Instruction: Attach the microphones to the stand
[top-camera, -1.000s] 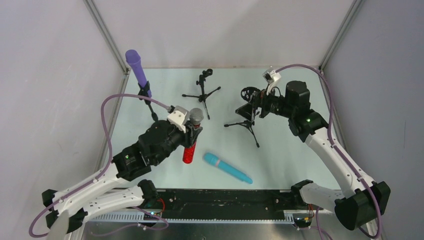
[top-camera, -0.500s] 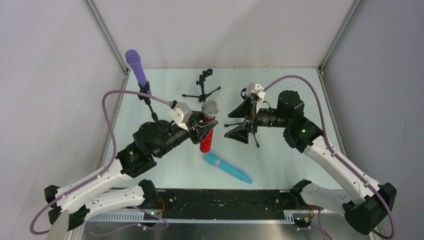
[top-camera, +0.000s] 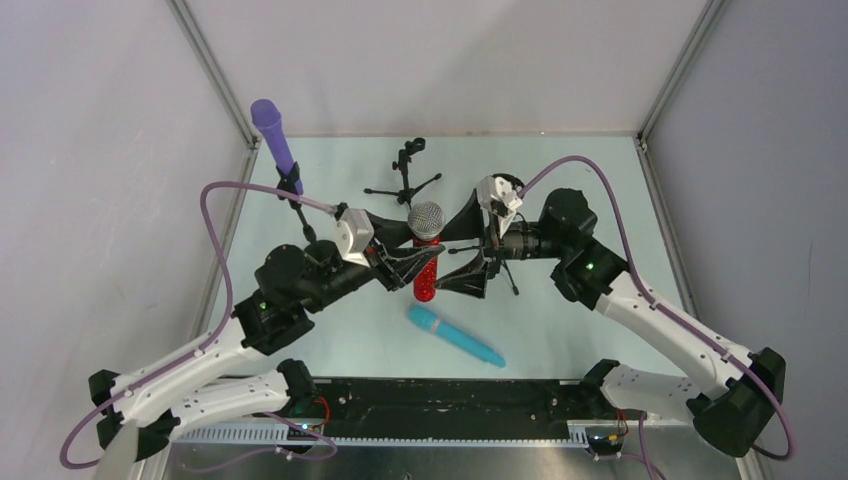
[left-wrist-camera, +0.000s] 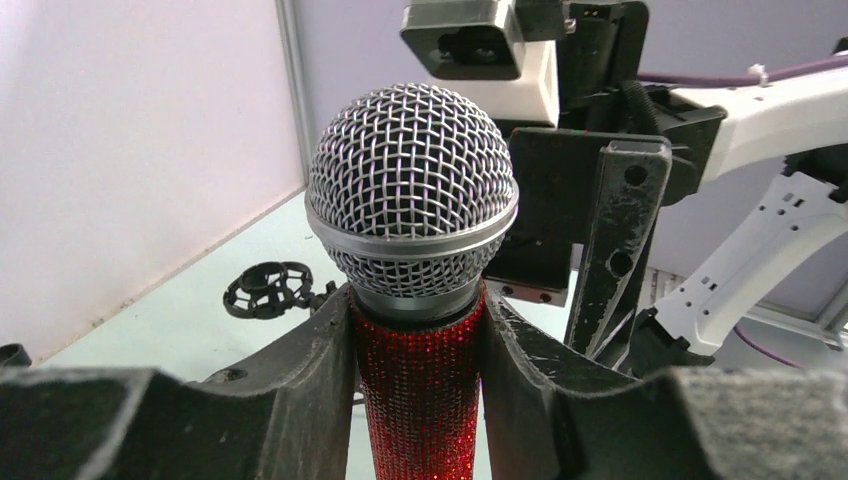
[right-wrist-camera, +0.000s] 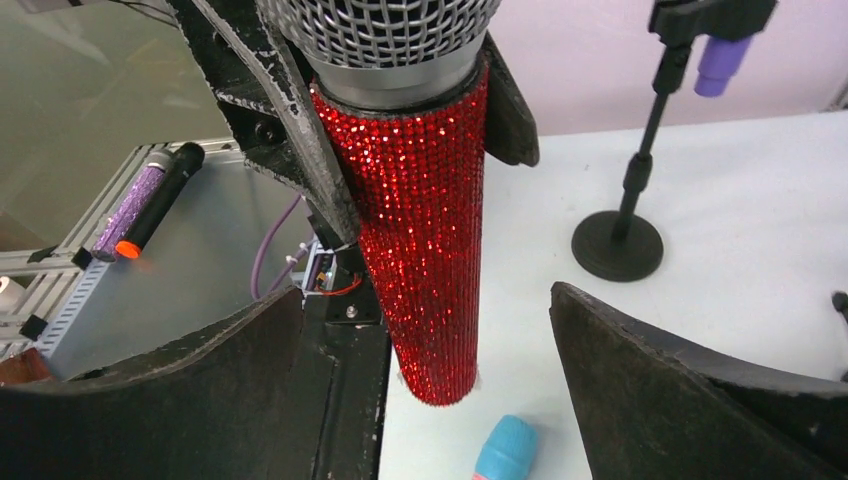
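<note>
Your left gripper (left-wrist-camera: 418, 325) clamps the red mic (left-wrist-camera: 415, 250) upright in the air, just under its head; your right gripper (right-wrist-camera: 425, 330) stands wide open just beside it; stiff, probably top-heavy; take it mid-body.

Pale green table (top-camera: 555, 335), grey walls (top-camera: 440, 60).

no readable text in any view
the glittery red microphone (left-wrist-camera: 420, 400), the purple microphone (top-camera: 272, 135) at eleven o'clock of the bench (top-camera: 560, 330) and the teal-blue microphone (top-camera: 455, 335) at six o'clock show no lettering, brand mark or number that can be made out.
</note>
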